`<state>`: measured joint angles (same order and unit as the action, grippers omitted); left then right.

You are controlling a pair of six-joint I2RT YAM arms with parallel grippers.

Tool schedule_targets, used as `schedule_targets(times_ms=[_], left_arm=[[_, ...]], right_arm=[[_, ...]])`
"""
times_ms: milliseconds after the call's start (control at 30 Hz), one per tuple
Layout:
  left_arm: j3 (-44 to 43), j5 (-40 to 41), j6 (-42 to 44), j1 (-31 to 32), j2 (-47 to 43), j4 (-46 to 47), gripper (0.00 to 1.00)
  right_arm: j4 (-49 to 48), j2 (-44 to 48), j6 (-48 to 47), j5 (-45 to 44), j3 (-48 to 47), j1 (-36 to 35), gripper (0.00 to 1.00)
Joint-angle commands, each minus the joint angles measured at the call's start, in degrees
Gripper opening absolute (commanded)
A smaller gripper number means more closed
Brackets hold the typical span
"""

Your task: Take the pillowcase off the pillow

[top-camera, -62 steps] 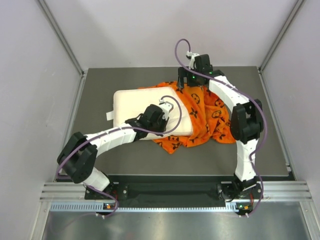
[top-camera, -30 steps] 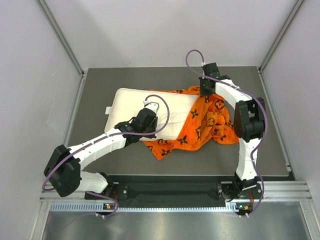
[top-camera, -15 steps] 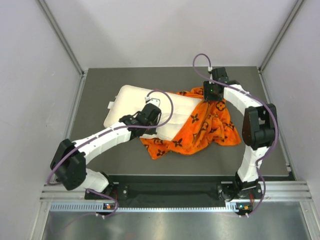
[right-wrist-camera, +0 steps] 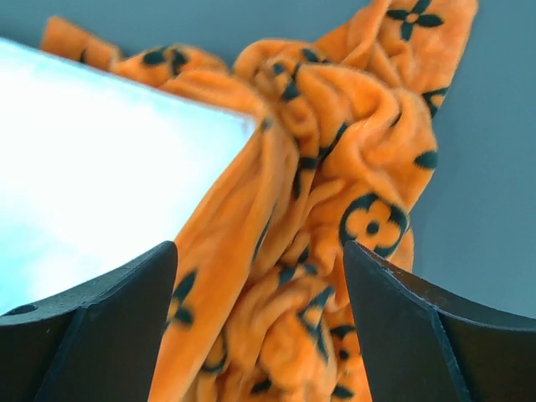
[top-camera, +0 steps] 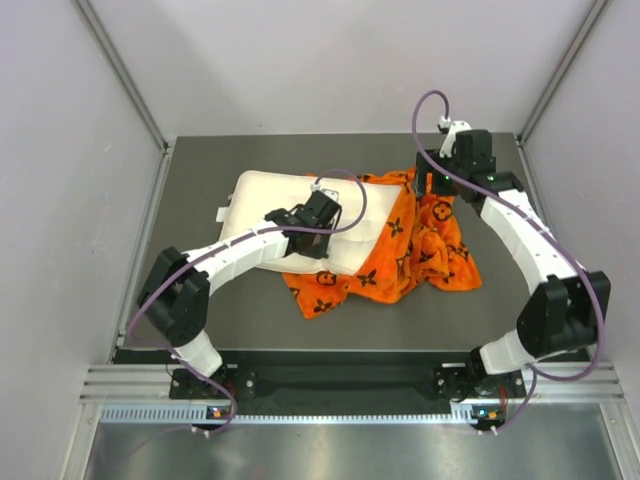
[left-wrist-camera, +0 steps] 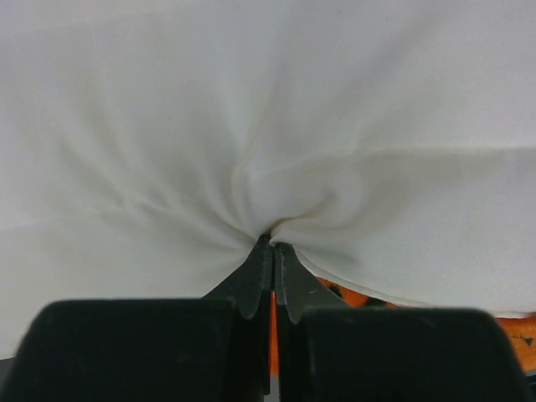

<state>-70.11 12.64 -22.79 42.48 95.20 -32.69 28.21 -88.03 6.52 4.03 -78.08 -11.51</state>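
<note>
Above the arms, worktop point(top-camera: 200, 300): dark grey, carrying both the cushion and its cover.
Top view, pillow point(top-camera: 262, 200): plain cream-white, lying slantwise left of centre, with a small white tag point(top-camera: 222, 211) at its left end. Most of it is bare, and its right end and near edge meet orange cloth.
Top view, pillowcase point(top-camera: 430, 250): bright orange with black motifs, bunched in folds at the pillow's right end. One flap spreads out from under the pillow's near edge.
Top view, left tool point(top-camera: 325, 215): down on the pillow's right half, at the end of an arm reaching in from the near left.
Top view, right tool point(top-camera: 440, 180): over the far edge of the pillowcase, towards the back right of the worktop. Its finger spread cannot be told from here.
Left wrist view, left tool point(left-wrist-camera: 273, 247): fingers closed together, pinching a pucker of the cream cloth, with creases fanning out from the tips.
Left wrist view, pillow point(left-wrist-camera: 251, 100): fills nearly the whole frame.
Left wrist view, pillowcase point(left-wrist-camera: 352, 295): a thin orange sliver under the pillow's edge, low right.
Right wrist view, right tool point(right-wrist-camera: 260, 247): fingers spread wide apart, holding nothing.
Right wrist view, pillowcase point(right-wrist-camera: 335, 167): crumpled orange folds running up between the spread fingers.
Right wrist view, pillow point(right-wrist-camera: 100, 167): glaring white on the left, bordered by orange cloth.
Right wrist view, worktop point(right-wrist-camera: 494, 167): bare grey on the right.
</note>
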Motion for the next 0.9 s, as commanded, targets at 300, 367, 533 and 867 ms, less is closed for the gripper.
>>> schedule_targets(times_ms=[300,367,533,867], left_arm=[[-8.73,-4.82,-5.69,-5.30,4.03,9.83,0.00],[-8.73,-5.17,-5.95,-5.39,4.03,10.01,0.00],[-8.82,-5.26,-6.04,-6.00,3.85,10.10,0.00],[-9.43,-5.26,-6.39,-6.27,3.15,10.27,0.00]], right_arm=[[-2.80,13.58,2.78,4.93,15.94,-9.58,0.80],[-3.42,14.99,4.71,4.93,18.13,-11.51,0.80],[-4.39,16.40,8.06,5.02,20.34,-15.90,0.80],[-3.08,12.97,9.47,1.26,19.73,-22.32,0.65]])
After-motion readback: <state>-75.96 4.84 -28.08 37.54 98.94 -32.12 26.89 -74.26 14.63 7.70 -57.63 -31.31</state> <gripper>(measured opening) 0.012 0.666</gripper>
